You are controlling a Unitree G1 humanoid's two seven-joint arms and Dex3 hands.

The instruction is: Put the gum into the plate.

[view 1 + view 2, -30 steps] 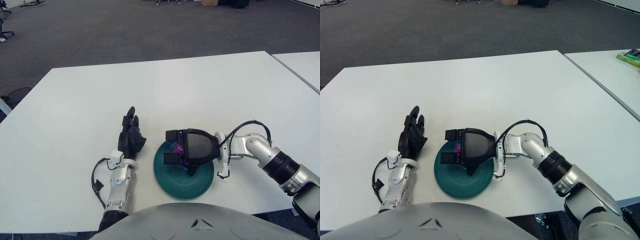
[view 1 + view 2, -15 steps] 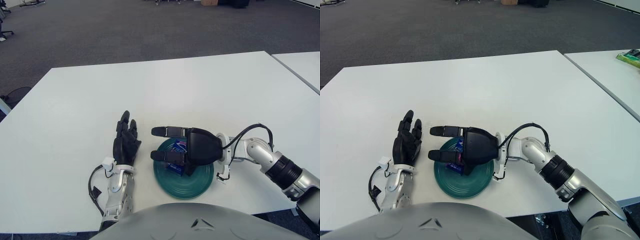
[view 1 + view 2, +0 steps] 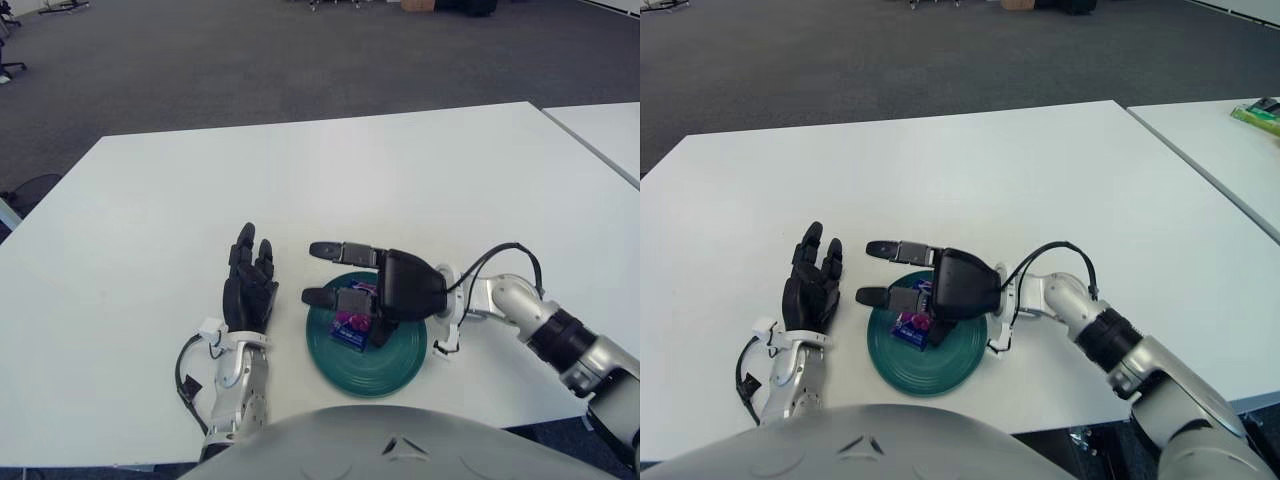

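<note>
Gum (image 3: 352,327) lies in plate (image 3: 400,358); right hand (image 3: 345,275) spread over it—lift straight up, don't snag pkg; left hand (image 3: 248,288) open beside plate.

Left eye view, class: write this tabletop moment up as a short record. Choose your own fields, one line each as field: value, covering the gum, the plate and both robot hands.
surface: white table
plate: green plate, near the table's front edge
gum: gum pack, purple and blue, lying inside the plate on its left part
right hand: right hand above the plate, fingers spread and pointing left, gripping nothing
left hand: left hand shows left of the plate, fingers extended, idle
task status: gum is in the plate
</note>
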